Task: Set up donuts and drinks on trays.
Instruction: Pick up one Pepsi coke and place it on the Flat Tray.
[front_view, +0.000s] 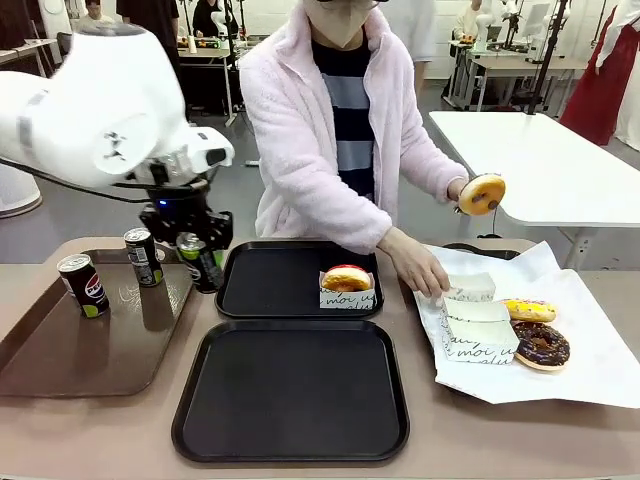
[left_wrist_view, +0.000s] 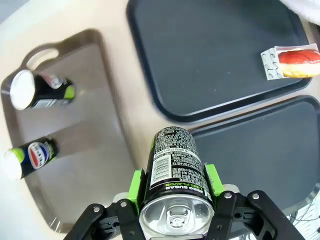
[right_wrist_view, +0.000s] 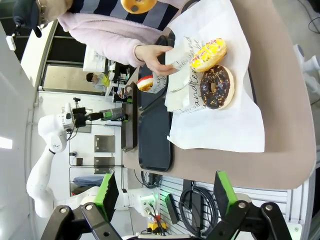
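Left wrist view looks down the left gripper, whose green pads pinch a can by its sides, just under the silver top. The can's long axis runs along the fingers, so it hangs close to upright, base down, over the bare strip of table between the brown tray and the two black trays. Whether its base touches the table I cannot tell.

From the can, the far tray lies at 1 o'clock and the near tray at 3 o'clock, both just beside it. A sleeved donut sits at the far tray's 3 o'clock side, with bare tray floor between it and the can. Two more cans stand on the brown tray at 9 to 10 o'clock.

In the front view the can is at 9 o'clock of the far tray, just outside its rim, and the near tray lies at 5 o'clock from it. The likely next move is a short carry toward 3 o'clock, high enough to clear the raised rim, with the can kept upright. The left arm is clearly the nearer one.

The right gripper stands spread with nothing between its pads, well away past the table's 3 o'clock end. The person's one hand holds up a yellow donut, and the other hand rests on the sleeves.
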